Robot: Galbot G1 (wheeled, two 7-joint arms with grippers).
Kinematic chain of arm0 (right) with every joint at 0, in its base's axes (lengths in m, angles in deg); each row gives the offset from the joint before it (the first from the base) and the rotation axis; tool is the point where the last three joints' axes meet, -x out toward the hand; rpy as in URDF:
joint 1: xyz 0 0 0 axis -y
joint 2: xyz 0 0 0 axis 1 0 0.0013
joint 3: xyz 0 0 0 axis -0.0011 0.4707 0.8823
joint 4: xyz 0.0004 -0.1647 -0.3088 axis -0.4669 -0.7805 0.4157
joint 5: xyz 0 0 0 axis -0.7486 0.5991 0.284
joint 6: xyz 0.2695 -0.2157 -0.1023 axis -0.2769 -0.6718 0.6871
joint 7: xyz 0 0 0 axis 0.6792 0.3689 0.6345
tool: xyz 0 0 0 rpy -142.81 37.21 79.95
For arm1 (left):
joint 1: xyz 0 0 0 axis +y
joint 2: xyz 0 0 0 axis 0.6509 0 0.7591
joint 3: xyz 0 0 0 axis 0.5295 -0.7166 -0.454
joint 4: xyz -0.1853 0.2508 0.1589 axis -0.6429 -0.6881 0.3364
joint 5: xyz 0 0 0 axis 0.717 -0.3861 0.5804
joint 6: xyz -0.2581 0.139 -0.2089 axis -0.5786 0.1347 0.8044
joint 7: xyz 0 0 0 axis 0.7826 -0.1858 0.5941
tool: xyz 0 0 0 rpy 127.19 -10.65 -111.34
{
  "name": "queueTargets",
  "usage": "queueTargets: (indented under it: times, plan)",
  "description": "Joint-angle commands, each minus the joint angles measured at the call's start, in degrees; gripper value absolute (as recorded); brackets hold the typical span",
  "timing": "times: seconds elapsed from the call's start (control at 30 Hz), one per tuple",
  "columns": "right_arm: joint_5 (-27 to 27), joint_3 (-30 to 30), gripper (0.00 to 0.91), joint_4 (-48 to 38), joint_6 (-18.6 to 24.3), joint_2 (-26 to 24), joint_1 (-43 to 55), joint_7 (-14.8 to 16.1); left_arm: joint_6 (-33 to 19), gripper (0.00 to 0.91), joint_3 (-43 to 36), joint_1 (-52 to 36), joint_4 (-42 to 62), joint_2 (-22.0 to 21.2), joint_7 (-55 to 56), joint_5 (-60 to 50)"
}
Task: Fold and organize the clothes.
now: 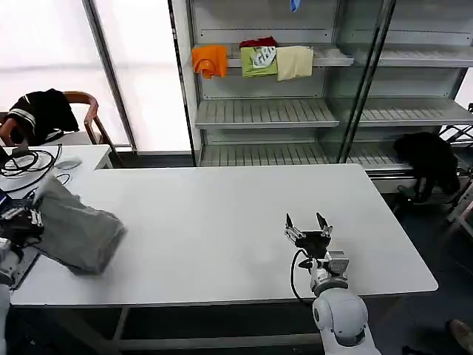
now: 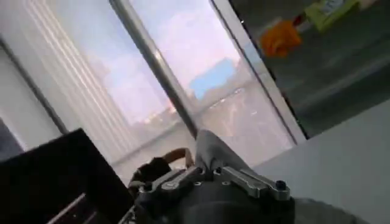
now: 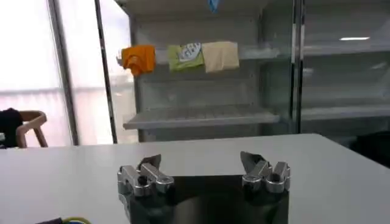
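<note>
Left tool (image 1: 22,220) grips crumpled grey shirt (image 1: 77,231).

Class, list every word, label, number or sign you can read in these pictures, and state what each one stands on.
No text can be read.
Green cloth on the shelf: a white print, too blurred to read.
Grey shirt at the left gripper: no print visible.
Right gripper, table: no markings.
</note>
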Motion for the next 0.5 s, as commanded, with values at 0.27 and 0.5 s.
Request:
queueTargets:
  times: [0.27,0.5]
  plan:
    - [-0.57,-2.50,0.907,-1.31,2.34,-1.78,-2.40,-0.29,-3.84,0.010,-22.17,8.28,-8.08,-17.93,3.03,-26.80]
    - [-0.96,-4.51,0.907,-0.76,2.28,-2.39,-2.78,0.07,2.21,0.020,-36.14,6.11,-8.63,-24.75,5.49,-26.29]
